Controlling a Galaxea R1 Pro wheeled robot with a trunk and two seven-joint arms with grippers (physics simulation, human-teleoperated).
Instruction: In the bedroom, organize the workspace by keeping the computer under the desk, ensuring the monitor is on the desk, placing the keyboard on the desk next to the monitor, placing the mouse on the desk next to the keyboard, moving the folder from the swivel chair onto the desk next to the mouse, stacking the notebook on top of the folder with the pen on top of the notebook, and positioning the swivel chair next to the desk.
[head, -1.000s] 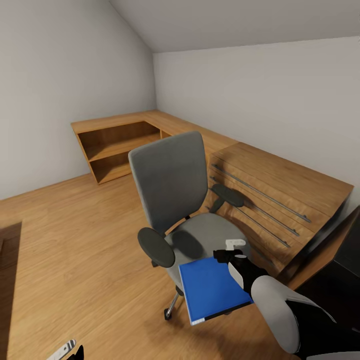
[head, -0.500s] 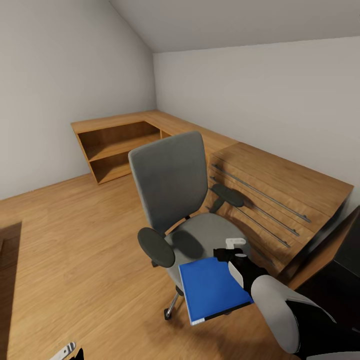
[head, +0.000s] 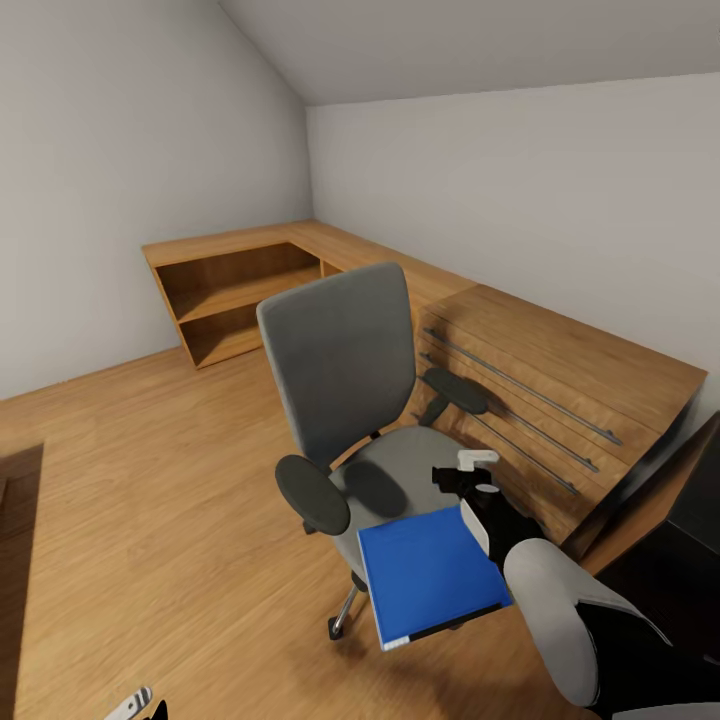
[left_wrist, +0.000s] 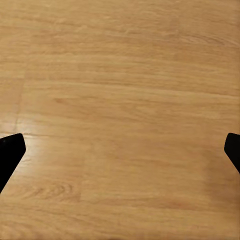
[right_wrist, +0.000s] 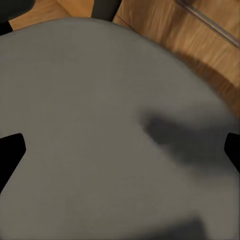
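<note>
The swivel chair (head: 360, 420) stands on the wood floor (head: 150, 500) in front of a light-wood dresser (head: 560, 400) with long metal handles, its grey back upright and its 2 dark armrests out to either side. The blue folder (head: 428, 572) lies flat on the front part of the grey seat, its near edge overhanging the seat rim toward the robot, white page edge showing along the bottom. The right gripper (head: 470, 478) hangs over the seat just behind the folder's far right corner, near it but apparently apart from it; whether it touches the folder cannot be told from the head view. In the right wrist view, the 2 dark fingertips (right_wrist: 10, 150) sit far apart at opposite sides of the picture with only grey seat (right_wrist: 100, 125) between them, so the jaws stand wide and hold nothing; the folder is not between them. A dark soft shadow falls on the seat under that gripper. The left gripper (head: 135, 703) shows low at the near left of the head view, well apart from the chair. In the left wrist view its fingertips (left_wrist: 10, 150) are likewise spread wide, with bare wood floor (left_wrist: 120, 110) between them and nothing held.
</note>
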